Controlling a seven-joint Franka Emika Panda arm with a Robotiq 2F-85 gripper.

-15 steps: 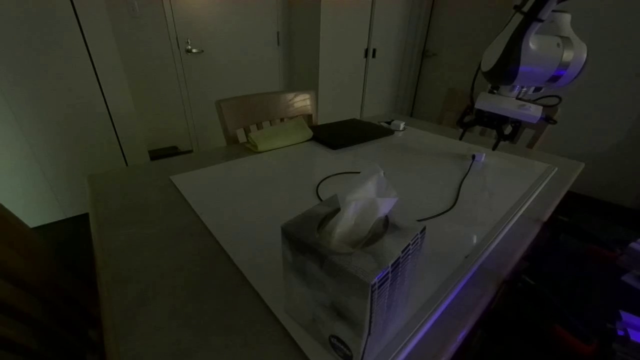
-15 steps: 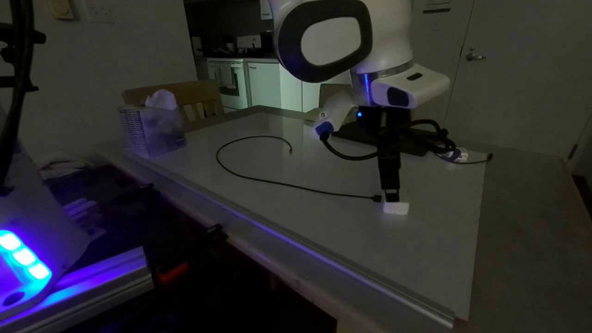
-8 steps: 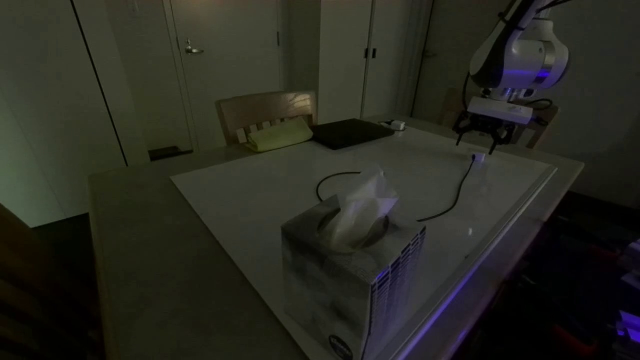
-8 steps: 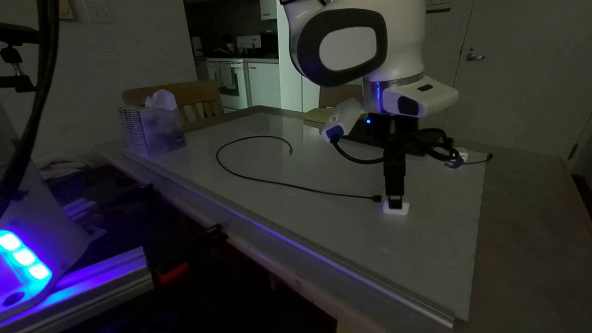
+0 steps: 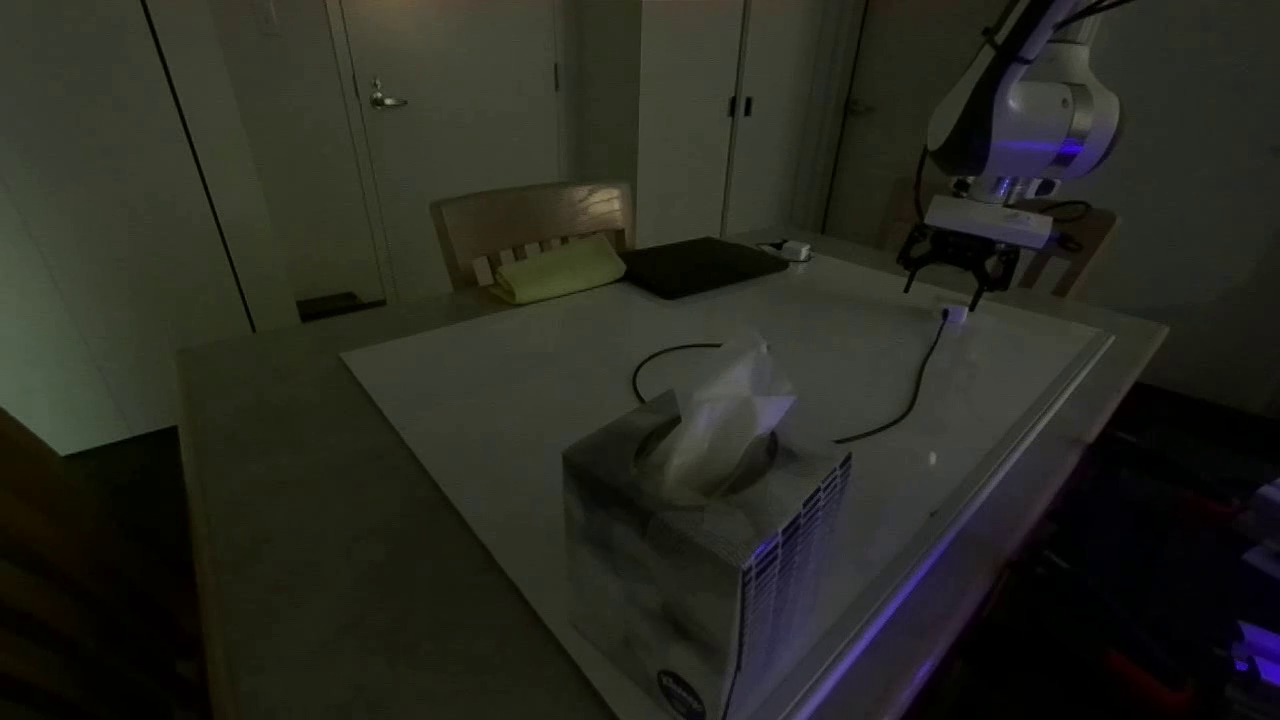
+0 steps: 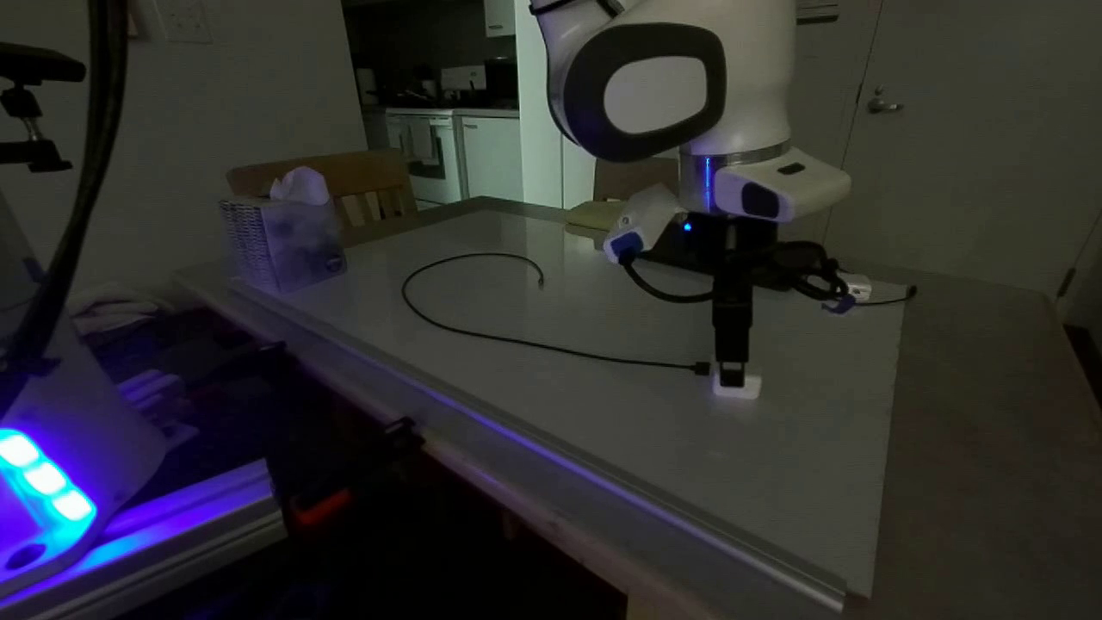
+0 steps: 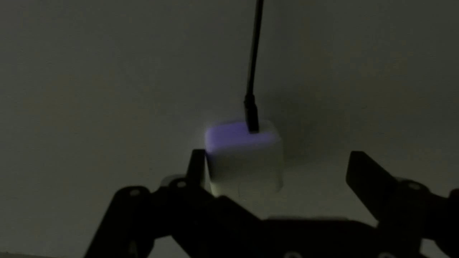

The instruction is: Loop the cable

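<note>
The cable (image 6: 568, 350) is a long thin black cord lying in an open curve on the white board. Its middle is hidden behind the tissue box in an exterior view (image 5: 917, 385). One end enters a small white plug (image 6: 739, 391), which also shows in the wrist view (image 7: 247, 157). The other end lies loose near the board's middle. My gripper (image 5: 941, 298) is open, pointing down just above the plug. In the wrist view, my gripper (image 7: 278, 151) has its left finger beside the plug's left edge and its right finger well apart from it. Nothing is held.
A tissue box (image 5: 660, 580) stands on the white board (image 6: 603, 430). A flat dark pad (image 5: 705, 266) and a folded yellow cloth (image 5: 562, 272) lie at the board's edge. Another white plug with a short cord (image 5: 796, 250) is near the pad. Chairs stand around the table.
The arm has moved sideways and slightly down, bringing the open gripper over the white plug; the motion is small in the last half second. The cable and plug show no clear movement.
</note>
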